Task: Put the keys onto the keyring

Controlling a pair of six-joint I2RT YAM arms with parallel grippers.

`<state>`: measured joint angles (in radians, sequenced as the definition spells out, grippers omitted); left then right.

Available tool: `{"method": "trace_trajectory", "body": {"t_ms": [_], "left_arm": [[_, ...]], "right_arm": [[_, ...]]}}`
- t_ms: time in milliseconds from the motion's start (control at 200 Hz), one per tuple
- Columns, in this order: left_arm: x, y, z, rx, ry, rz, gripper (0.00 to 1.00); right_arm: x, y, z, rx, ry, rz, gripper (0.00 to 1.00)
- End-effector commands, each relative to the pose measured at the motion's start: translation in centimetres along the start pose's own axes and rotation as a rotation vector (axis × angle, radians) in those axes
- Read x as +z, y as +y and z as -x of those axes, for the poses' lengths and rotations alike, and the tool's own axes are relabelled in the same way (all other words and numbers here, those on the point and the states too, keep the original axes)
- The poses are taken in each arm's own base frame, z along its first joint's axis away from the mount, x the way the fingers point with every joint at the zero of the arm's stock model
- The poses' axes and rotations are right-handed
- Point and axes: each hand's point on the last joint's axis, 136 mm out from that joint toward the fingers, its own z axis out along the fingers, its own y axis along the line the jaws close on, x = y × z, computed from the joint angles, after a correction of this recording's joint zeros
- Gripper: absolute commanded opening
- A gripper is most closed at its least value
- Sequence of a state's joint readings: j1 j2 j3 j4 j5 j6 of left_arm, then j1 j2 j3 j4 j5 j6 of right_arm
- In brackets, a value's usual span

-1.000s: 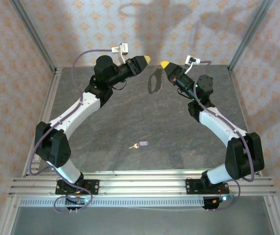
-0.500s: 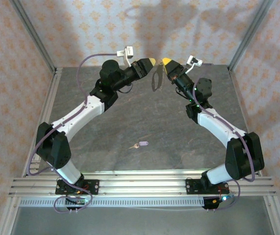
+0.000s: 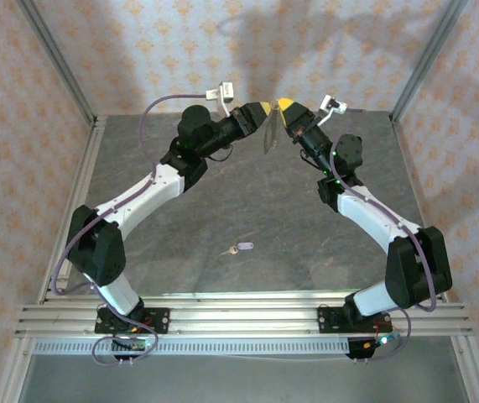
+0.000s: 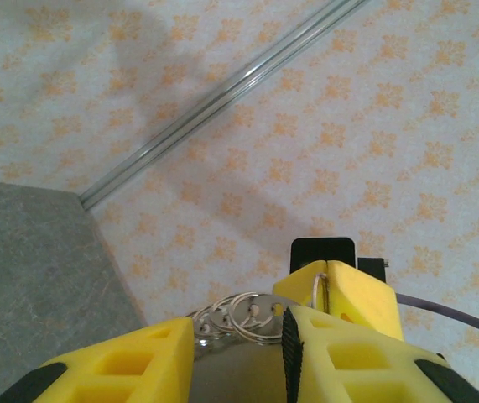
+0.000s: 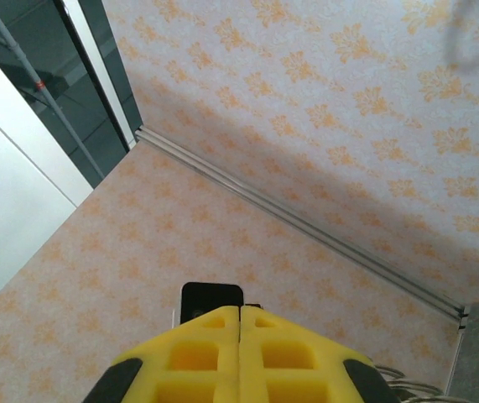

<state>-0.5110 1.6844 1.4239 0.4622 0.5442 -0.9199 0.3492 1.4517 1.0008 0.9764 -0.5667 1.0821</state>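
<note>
The keyring (image 3: 268, 137) hangs in the air at the back of the table, a thin oval with small pieces along one side. My right gripper (image 3: 283, 105) is shut on its wire (image 4: 318, 290), pads pressed together (image 5: 240, 309). My left gripper (image 3: 261, 109) has come in from the left. Its yellow fingers (image 4: 122, 365) stand open on either side of the small linked rings (image 4: 247, 312), which lie in the gap without being pinched. The key (image 3: 241, 248), all brass, with a lilac tag beside its head, lies on the grey table near the front.
The grey table (image 3: 222, 193) is bounded by patterned walls at the back and sides, with aluminium posts (image 3: 54, 63) in the corners. An aluminium rail (image 3: 239, 315) carrying both arm bases runs along the near edge.
My left arm has swung right until its fingers straddle the ring. The right gripper has lifted slightly with the ring. The key has not moved.
</note>
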Motion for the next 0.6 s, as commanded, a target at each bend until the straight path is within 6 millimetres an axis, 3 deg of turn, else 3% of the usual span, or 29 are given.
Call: {"method": "trace_trajectory", "body": {"t_ms": [0, 205, 596], "left_arm": [[0.4, -2.2, 1.3, 0.016, -0.047, -0.064, 0.34], [0.1, -2.4, 1.5, 0.021, -0.066, -0.066, 0.35], [-2.2, -1.5, 2.6, 0.029, -0.185, -0.012, 0.39]], "right_arm": [[0.2, 2.2, 0.1, -0.016, -0.010, 0.084, 0.00], [0.1, 1.9, 0.0, -0.015, -0.011, 0.076, 0.00], [0.0, 1.5, 0.2, -0.014, -0.028, 0.061, 0.00]]}}
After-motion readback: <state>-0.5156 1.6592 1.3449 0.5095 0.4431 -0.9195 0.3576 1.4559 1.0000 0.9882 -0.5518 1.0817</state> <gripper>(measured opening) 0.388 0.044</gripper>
